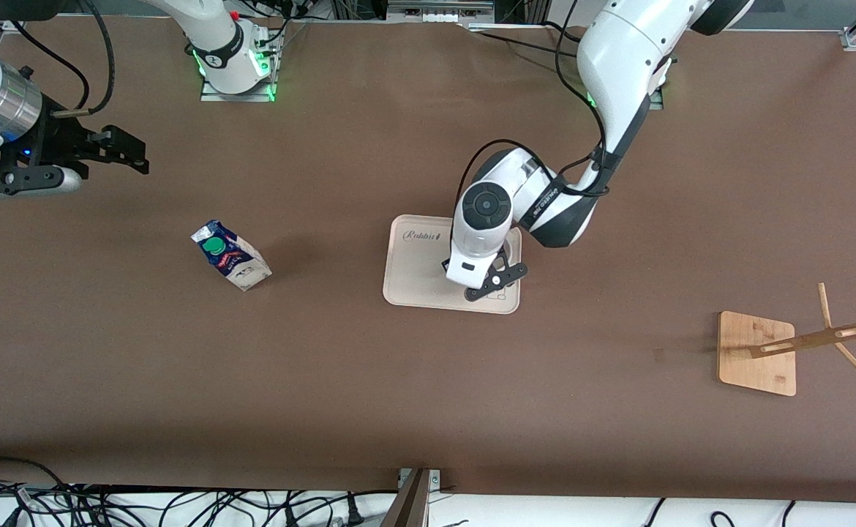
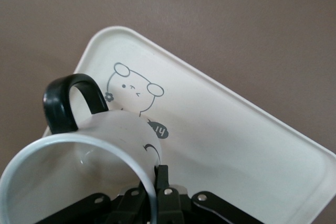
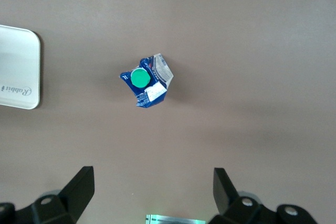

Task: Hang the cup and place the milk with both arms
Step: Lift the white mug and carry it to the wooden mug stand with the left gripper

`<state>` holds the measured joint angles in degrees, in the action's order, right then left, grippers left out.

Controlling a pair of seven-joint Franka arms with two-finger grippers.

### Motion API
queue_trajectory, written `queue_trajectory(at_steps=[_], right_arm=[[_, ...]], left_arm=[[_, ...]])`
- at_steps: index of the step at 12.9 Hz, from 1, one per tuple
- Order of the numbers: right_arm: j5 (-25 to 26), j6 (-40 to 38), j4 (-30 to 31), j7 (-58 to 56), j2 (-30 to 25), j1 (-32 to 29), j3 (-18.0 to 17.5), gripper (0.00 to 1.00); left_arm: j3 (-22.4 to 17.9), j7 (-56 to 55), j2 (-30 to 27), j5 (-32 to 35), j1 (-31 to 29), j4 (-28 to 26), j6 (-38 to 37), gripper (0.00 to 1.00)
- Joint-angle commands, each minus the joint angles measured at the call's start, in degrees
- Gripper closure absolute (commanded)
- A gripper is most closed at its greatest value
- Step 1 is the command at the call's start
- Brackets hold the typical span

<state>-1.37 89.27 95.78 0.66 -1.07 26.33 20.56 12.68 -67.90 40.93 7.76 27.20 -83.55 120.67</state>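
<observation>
A: What is nearest to the front camera?

B: The wooden rack (image 1: 761, 353), at the left arm's end of the surface (image 1: 428, 410). Nothing hangs on it, so the cup is not yet hung.

A: And where is the cup?

B: The cup (image 2: 79, 166) is at the tray (image 1: 417, 267) in the middle of the surface. The left gripper (image 2: 157, 192) is closed on its rim, one finger inside and one outside. I cannot tell if the cup touches the tray or is a little above it.

A: The milk?

B: The milk (image 1: 230, 256) stands on the bare surface toward the right arm's end, well apart from the tray. It is not placed yet, I think.

A: And the right gripper?

B: The right gripper (image 1: 117, 150) hangs open wide, holding nothing, over the surface at the right arm's end. Both steps are left to do.
</observation>
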Motion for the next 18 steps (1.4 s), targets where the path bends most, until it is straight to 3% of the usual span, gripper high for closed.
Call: queue_trajectory(at_steps=[1,3,4,6,9,12,16,18], right_arm=[[1.55,1.69,1.87,-3.28,-1.31,-7.55,-7.15,0.0],[1.64,1.87,1.78,-4.52,-1.22,-20.56,-19.45,0.0],[1.64,1.87,1.52,-4.88,-1.22,-24.01,-22.64,0.0],[1.73,1.78,0.47,-5.14,-0.87,-24.04,-22.76,0.0],[1.81,1.69,-1.21,-4.53,0.36,-23.96,-22.85,0.0],[2.16,1.78,-1.64,-4.44,0.54,-24.04,-22.76,0.0],[3.57,2.13,-2.78,-4.35,2.38,-23.87,-23.02,0.0],[3.66,2.13,-2.96,-4.35,2.65,-23.87,-23.02,0.0]], left_arm=[[-0.03,-0.31,-5.5,7.76,0.75,1.28,-2.98,1.0],[-0.73,4.93,-7.17,10.77,-0.12,4.17,-3.33,1.0],[-0.82,13.84,-8.66,11.04,-2.65,5.23,-4.9,1.0],[-0.82,32.22,-13.05,10.79,-6.96,5.51,-7.1,1.0],[-0.38,47.82,-18.42,9.74,-11.98,8.29,-19.11,1.0],[-0.82,51.18,-21.42,9.9,-14.63,11.39,-25.64,1.0],[-0.12,59.37,-21.95,8.5,-21.74,11.48,-25.83,1.0],[-0.29,59.37,-21.95,0.74,-27.34,11.48,-25.66,1.0]])
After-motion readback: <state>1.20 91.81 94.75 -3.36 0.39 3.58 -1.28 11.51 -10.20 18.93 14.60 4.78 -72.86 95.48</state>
